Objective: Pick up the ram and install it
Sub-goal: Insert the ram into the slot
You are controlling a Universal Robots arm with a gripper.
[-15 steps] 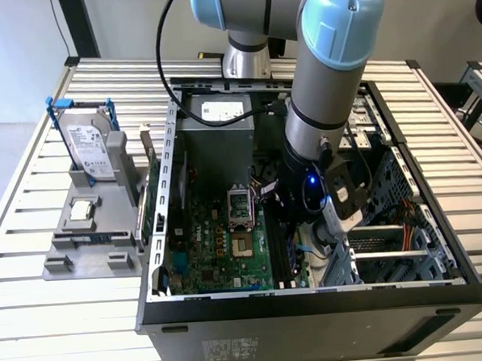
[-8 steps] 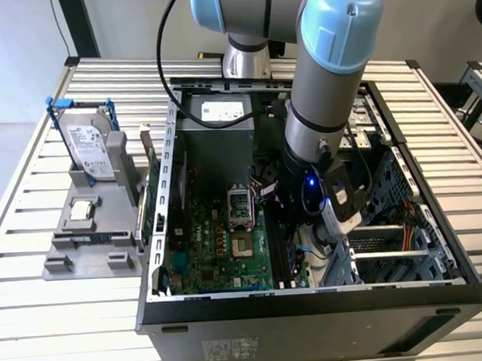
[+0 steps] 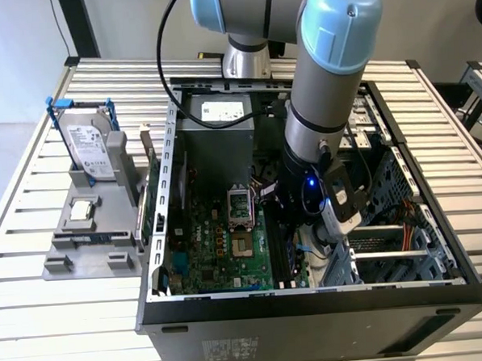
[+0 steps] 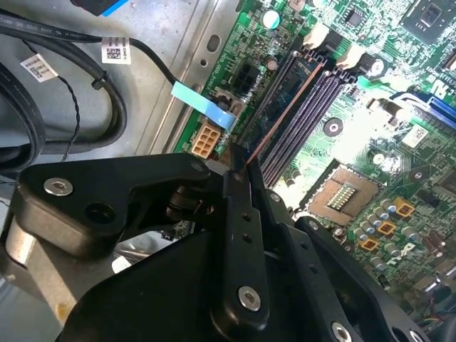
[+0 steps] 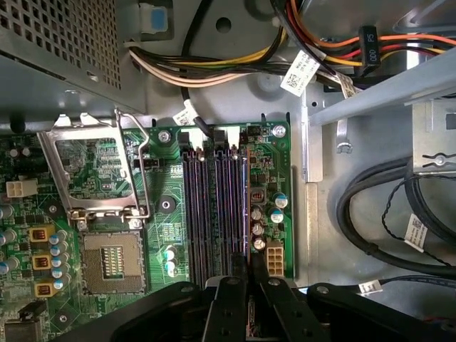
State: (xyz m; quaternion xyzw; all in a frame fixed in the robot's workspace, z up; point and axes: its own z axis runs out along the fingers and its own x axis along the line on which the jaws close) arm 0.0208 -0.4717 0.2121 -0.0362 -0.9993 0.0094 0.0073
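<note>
- Step in hand: install phase, pickup done. Gripper [image 4: 246, 171] is down inside the open PC case [image 3: 312, 302], over the motherboard [image 5: 160, 182].
- Jaws closed on the ram [image 4: 281, 114]; it's seen edge-on in the second wrist view as a thin stick running from the fingertips along the memory slots [image 5: 214, 206].
- Ram sits over or partly in the outermost slot, nearest the board edge w/ the caps; can't tell if fully seated or if the end clips have latched.
- Next move needs, IMO: stick kept parallel w/ slot, notch lined up, straight even push along its length, no tilt.
- Hard drive [image 3: 87, 144] stands in the grey holder on the bench, at the exterior view's left, well apart.
</note>
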